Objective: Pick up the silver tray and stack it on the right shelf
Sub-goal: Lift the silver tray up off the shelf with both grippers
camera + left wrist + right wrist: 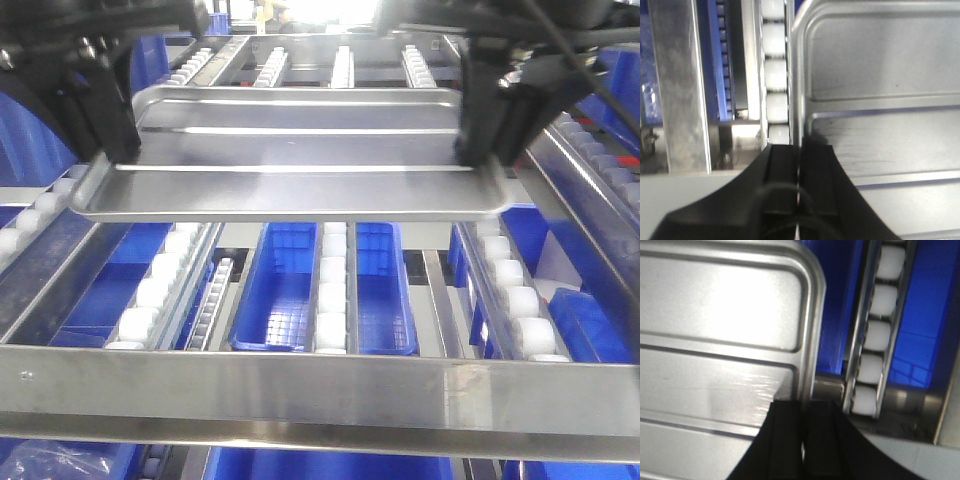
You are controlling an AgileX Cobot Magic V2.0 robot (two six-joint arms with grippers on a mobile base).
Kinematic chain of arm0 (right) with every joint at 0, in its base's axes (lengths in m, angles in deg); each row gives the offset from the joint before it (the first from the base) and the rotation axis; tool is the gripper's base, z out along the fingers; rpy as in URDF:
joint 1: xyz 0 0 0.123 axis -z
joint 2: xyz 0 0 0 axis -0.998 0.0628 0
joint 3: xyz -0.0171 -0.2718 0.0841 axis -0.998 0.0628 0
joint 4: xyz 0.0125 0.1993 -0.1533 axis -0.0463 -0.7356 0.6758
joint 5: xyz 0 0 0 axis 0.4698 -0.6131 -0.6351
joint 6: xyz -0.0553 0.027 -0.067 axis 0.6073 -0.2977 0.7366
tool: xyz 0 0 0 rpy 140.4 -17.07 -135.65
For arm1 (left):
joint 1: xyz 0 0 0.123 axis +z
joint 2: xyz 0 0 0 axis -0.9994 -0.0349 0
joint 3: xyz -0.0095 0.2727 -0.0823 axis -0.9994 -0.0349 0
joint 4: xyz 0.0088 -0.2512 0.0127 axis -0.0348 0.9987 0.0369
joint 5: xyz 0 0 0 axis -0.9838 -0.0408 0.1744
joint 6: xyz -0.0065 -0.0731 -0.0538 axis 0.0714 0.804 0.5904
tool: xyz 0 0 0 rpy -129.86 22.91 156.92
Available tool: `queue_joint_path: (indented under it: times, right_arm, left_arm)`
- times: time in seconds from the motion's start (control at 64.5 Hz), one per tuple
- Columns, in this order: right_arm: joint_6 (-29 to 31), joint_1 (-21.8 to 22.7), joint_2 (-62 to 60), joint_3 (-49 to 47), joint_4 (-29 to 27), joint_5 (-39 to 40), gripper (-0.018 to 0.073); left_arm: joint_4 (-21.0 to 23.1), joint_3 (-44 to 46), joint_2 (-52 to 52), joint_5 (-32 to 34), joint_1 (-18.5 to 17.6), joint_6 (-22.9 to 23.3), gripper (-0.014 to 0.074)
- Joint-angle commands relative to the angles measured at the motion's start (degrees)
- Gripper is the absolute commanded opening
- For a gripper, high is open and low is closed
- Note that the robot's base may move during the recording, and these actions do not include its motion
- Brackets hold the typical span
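Silver and shiny, the tray point(300, 165) sits level over the middle of the shelf point(440, 300), well behind the broad front bar point(300, 385) and above the rows of white wheels point(333, 290); its two long ridges run from its left edge to its right edge, and the raised rim with rounded corners shows along the near side; whether its far edge touches the wheels cannot be told; the left gripper point(800, 150) pinches the rim at the tray's left edge, about midway along it; its two black fingers point(782, 175) are pressed together on the thin rim, one outside the tray and one over its floor; a row of wheels runs just beside that edge, with a steel rail further left; the right gripper point(804, 407) pinches the rim at the tray's right edge in the same way, one finger on the tray's floor and one outside it; beyond that edge lies blue plastic, then another wheel row in its steel channel, near but apart from the rim; from the front view both black grippers come down from the top corners onto the tray's two short edges; blue bins point(285, 290) lie under the wheel rows, seen between the tray's near edge and the front bar; more blue shows below the bar.
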State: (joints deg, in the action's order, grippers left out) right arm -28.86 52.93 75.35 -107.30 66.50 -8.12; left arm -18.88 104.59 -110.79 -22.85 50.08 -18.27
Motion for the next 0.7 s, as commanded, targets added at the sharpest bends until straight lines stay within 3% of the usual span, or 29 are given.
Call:
queue_joint_path:
  times: [0.0, 0.124, 0.682]
  right_arm:
    - [0.8, -1.0, -2.7, -1.8, 2.0, 0.3, 0.0056]
    - [0.8, -2.1, -2.7, -1.6, 2.0, 0.7, 0.0056]
    - [0.8, -2.1, -2.7, -1.6, 2.2, 0.3, 0.0056]
  left_arm:
    - [-2.8, 1.7, 3.4, -0.6, -2.5, 2.4, -0.0093]
    - [-2.8, 1.7, 3.2, -0.6, -3.9, 2.8, -0.0093]
    - [-3.3, 1.7, 2.9, -3.5, -3.9, 2.8, -0.0095]
